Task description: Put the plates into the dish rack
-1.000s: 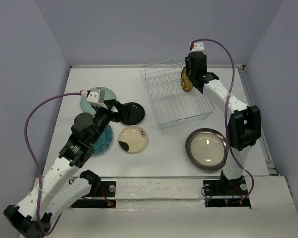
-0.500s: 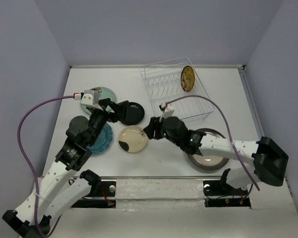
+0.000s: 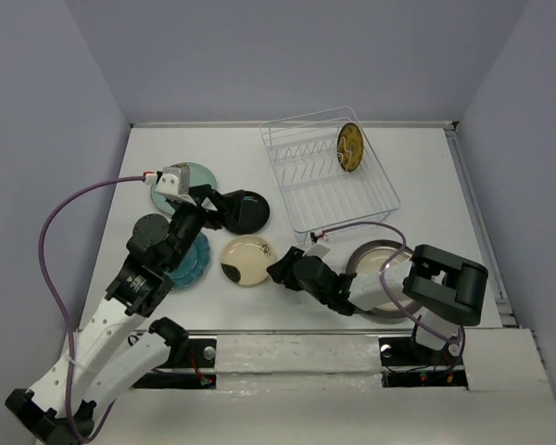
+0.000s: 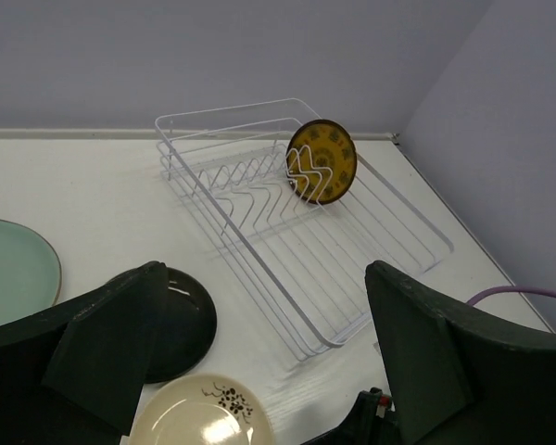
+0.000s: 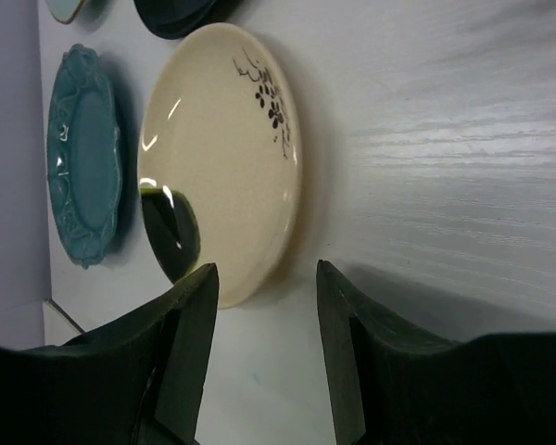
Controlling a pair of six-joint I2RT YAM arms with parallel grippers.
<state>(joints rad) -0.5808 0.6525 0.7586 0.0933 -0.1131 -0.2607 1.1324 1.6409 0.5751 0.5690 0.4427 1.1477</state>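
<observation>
The right gripper [image 5: 264,278] sits low over the white table [image 5: 445,139], jaws half parted and empty. Just ahead lies the cream glazed round plate with a dark smudge [image 5: 218,167], flat beside a teal scalloped plate [image 5: 79,158]. It is stiff, slick and chippable, so I judge the raised rim the place to pinch. The left gripper [image 4: 266,278], spread wide and empty, hovers by a small glossy black plate [image 4: 181,320]. Its wrist view shows an amber patterned plate [image 4: 322,161] upright in the white wire dish rack [image 4: 259,107], which the right wrist view misses. That view alone shows the shadow beneath the cream plate's rim.
</observation>
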